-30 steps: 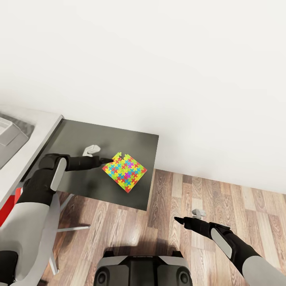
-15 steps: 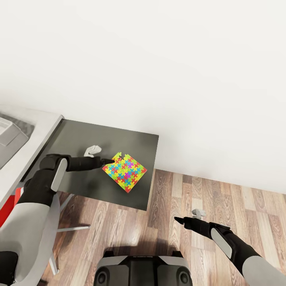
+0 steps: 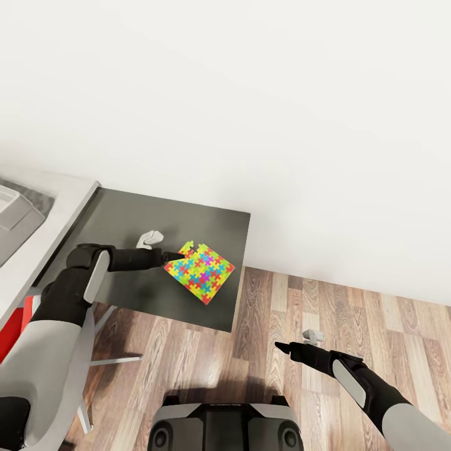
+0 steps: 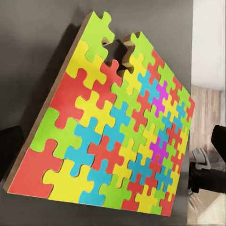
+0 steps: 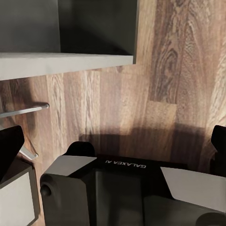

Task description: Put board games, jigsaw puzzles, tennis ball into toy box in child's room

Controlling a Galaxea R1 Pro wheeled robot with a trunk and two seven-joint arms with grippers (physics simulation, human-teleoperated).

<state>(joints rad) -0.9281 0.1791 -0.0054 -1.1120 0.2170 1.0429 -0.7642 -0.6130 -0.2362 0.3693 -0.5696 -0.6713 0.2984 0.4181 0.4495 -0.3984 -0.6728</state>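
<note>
Jaws on my left gripper (image 3: 170, 256) sit right at the near-left corner of the jigsaw puzzle (image 3: 200, 273), and from the head view I cannot tell whether they are parted or closed, or whether they have the edge between them. The puzzle lies flat on the dark surface (image 3: 125, 213), turned like a diamond, one corner toward the gripper and the opposite one toward the surface's right edge. It lies straight ahead of the left jaws along the forearm's line. The left arm reaches out low and nearly level across the surface, elbow bent close to the trunk. My right gripper (image 3: 282, 345) hangs well apart over the wood floor (image 3: 351, 313), arm stretched forward and idle; its jaws look drawn to a point, but I cannot be sure. The left arm is plainly the nearer one.

From the left wrist view, the puzzle (image 4: 110, 125) spreads directly in front, its brown board edge facing the camera, with one dark fingertip (image 4: 10, 148) beside that edge.

From the right wrist view, I see floor, the surface's edge and the robot's base (image 5: 122, 188). I judge more pushing of the puzzle toward the surface's right edge comes next.
</note>
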